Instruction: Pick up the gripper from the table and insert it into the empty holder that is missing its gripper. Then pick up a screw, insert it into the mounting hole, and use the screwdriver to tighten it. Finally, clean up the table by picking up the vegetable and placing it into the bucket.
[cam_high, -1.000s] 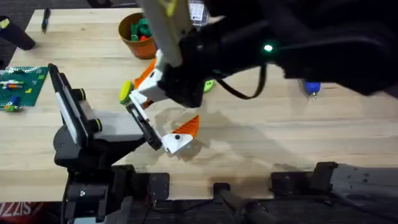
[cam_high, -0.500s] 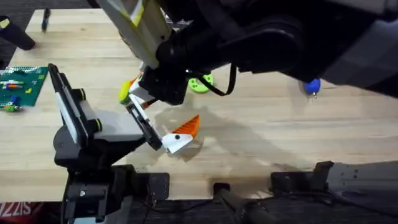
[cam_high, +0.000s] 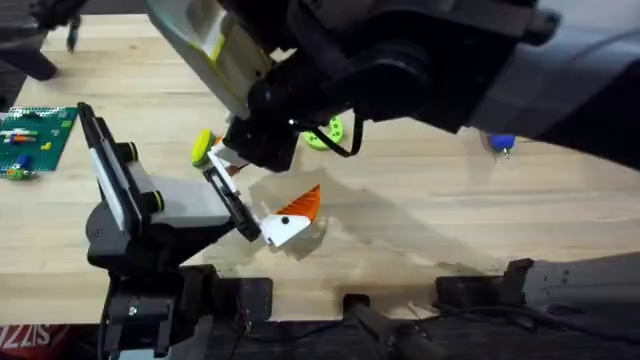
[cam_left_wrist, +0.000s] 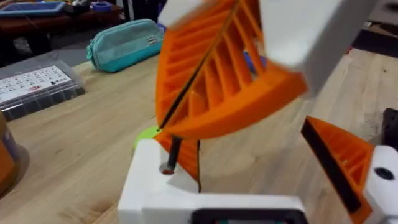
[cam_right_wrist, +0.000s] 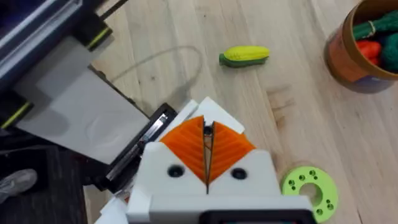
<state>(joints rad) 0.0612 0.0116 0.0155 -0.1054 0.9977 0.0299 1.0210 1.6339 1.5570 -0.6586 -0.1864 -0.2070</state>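
Farthest left of the green ring-shaped disc (cam_high: 322, 132), we see the left gripper (cam_high: 250, 190) spread wide open, as it was a second ago. It has one orange ribbed finger (cam_high: 303, 205) fitted on its near side.

Its other side is a small white angular plastic holder block (cam_left_wrist: 155, 193). A small orange plastic wedge-shaped finger with a dark face (cam_left_wrist: 185, 158) stands against this block.

Just left of the disc, the right gripper (cam_right_wrist: 207, 149) hangs directly over that holder. Its two orange pads are pressed together. A thin dark sliver shows at the seam, and we cannot tell what it is.

A second ago one orange pad showed clear of the arm from overhead. Now the dark right arm has swung further across and covers it. The same arm now covers the spot beyond the disc where the bucket showed from above, while more of the disc itself has come into view.

From the right wrist, the small yellow-green oblong toy vegetable (cam_right_wrist: 244, 56) lies on bare wood, well apart from the disc. The small round orange bucket (cam_right_wrist: 348, 59) stands apart from both, with green and red toy pieces inside.

Far right of the disc, the bright blue pen-shaped screwdriver (cam_high: 500, 142) lies where it was.
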